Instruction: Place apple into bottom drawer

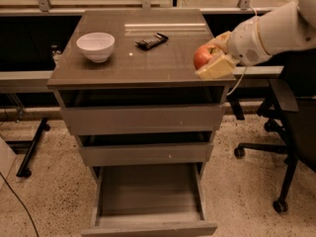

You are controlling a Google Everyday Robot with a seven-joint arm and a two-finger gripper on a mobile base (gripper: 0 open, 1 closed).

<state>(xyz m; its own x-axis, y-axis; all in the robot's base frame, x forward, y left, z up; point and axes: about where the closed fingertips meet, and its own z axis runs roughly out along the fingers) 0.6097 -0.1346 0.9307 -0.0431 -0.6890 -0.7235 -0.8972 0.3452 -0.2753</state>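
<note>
The red-orange apple (202,56) is held in my gripper (213,58), whose cream fingers (216,68) close around it at the front right corner of the cabinet top (143,53), a little above the surface. The white arm reaches in from the right. The bottom drawer (148,194) is pulled out below, with a bare grey floor and nothing in it.
A white bowl (96,46) stands at the left of the cabinet top. A dark flat packet (151,40) lies at the back middle. Two shallower drawers (143,120) above the bottom one are slightly ajar. An office chair (286,132) stands to the right.
</note>
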